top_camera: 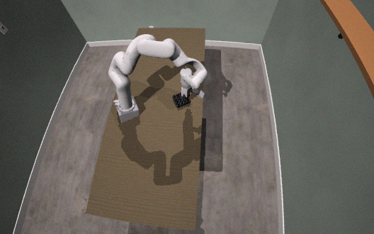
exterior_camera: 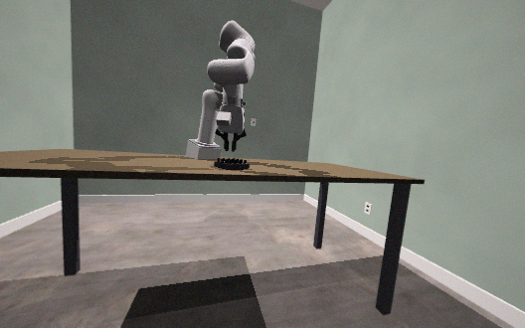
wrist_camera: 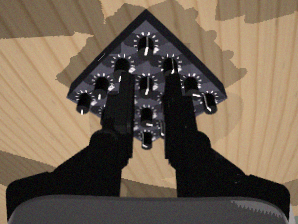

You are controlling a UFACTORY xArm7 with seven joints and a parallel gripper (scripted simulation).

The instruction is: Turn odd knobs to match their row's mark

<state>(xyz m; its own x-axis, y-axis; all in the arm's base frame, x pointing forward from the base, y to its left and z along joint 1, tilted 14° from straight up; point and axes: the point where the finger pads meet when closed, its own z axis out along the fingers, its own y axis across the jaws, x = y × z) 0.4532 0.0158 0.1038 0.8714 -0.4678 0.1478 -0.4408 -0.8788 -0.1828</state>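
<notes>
The black knob box stands on the table, seen cornerwise in the wrist view. Its socket side faces upper left there. My gripper hangs above the box, its fingers a little apart with nothing between them. Knob A4 is at the far corner; A3, A2 and A1 run down to the left. Their lines point toward the bottom of the picture. So do those of B4 and B3. The fingers hide some knobs and parts of others.
The wooden table carries the arm's base at its far side in the exterior view. The box stands near the opposite long edge. The arm's shadows fall across the table top.
</notes>
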